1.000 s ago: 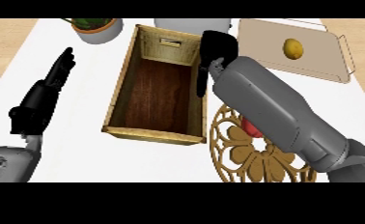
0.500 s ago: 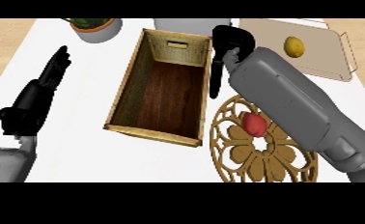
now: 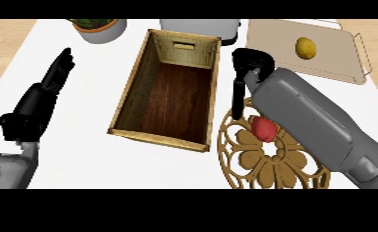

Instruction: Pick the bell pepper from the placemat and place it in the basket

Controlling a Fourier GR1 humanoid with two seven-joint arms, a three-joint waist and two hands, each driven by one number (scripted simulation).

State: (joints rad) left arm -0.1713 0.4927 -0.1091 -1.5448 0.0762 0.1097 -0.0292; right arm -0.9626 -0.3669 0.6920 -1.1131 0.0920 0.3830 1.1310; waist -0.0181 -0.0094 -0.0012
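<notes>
Since the red bell pepper (image 3: 263,128) sits on the round placemat (image 3: 255,163) and the wooden basket (image 3: 138,90) has nothing inside, the job looks barely begun. The right hand (image 3: 247,73) hangs with fingers pointing down and holding nothing, the pepper just below and beside its fingertips. The left hand (image 3: 43,98) rests open, fingers up, well away.

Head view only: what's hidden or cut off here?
- Bell pepper: in full view.
- Placemat: forearm hides its right side; lower edge cut off.
- Right robot hand: seen from behind, so its finger state is unclear.
- Potted plant and grey appliance: cut by the top edge.
- Left robot hand: open, resting at left.
</notes>
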